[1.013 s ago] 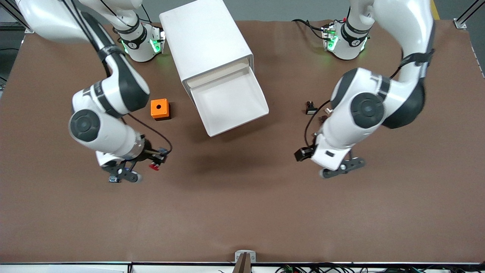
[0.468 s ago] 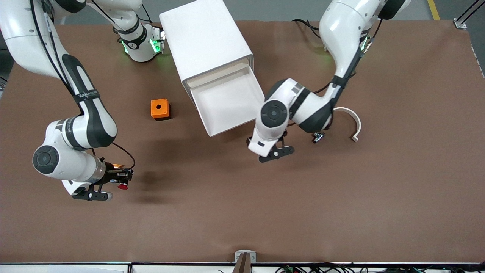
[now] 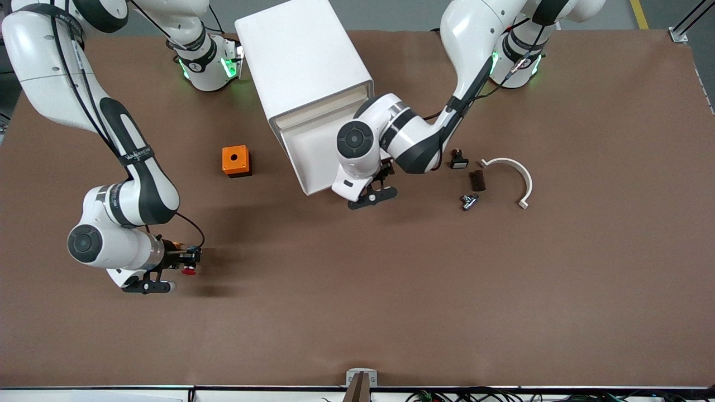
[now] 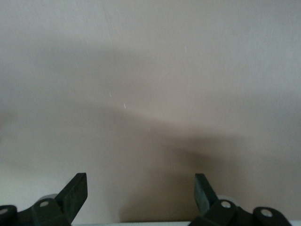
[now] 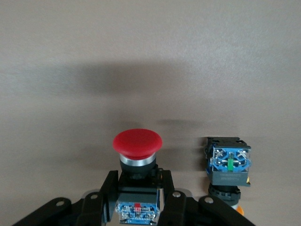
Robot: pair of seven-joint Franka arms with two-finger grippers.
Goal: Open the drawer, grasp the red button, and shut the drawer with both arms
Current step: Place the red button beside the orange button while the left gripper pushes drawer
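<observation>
Button (image 5: 137,143): clamped in right gripper (image 3: 177,274), carried off toward its table end.
Drawer (image 3: 313,151): open; left gripper (image 3: 373,196), fingers wide, had swung to its front to push.

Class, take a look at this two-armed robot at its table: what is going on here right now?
The right gripper is shut on the red-capped button, held low over the bare table toward the right arm's end, with a second button beside it in the right wrist view. The drawer stands pulled out of the white cabinet. The left gripper, fingers open, is at the drawer's front edge, seemingly placed to push it shut. An orange box sits beside the cabinet.
</observation>
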